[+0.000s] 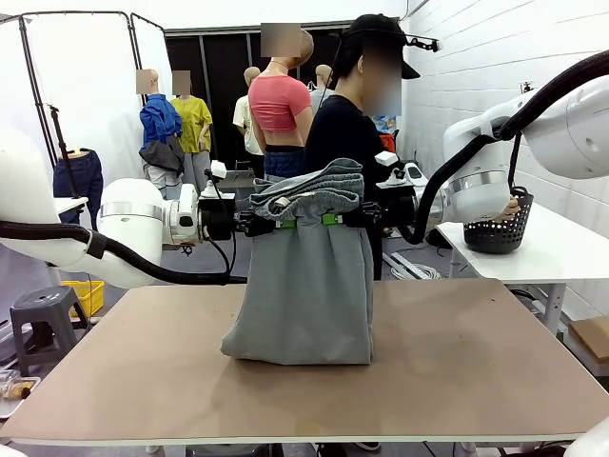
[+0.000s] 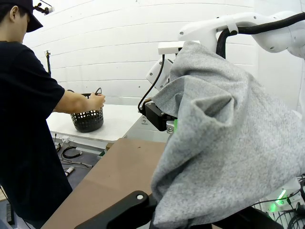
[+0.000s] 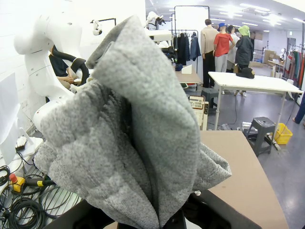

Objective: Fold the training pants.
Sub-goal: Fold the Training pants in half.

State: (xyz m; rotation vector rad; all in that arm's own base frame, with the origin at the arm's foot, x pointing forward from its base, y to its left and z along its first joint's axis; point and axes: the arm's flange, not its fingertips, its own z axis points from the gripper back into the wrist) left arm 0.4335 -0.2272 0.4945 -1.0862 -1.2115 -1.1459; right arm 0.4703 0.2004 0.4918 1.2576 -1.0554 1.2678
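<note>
Both white arms reach in level from opposite sides, meeting above the middle of the brown surface (image 1: 457, 362). The left gripper (image 1: 284, 223) and right gripper (image 1: 333, 219) each have their green-padded fingers pinched shut on the gathered waistband of the plain light grey soft fabric training pants (image 1: 304, 295). The pants hang straight down between the 2 grippers, the lower end bunched on the surface's centre, waistband fabric flopping over the fingers.

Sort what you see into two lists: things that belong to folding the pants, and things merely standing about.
Belongs to the job:
training pants
left gripper
right gripper
table

Just standing about:
black mesh basket
grey stool
yellow crate
</note>
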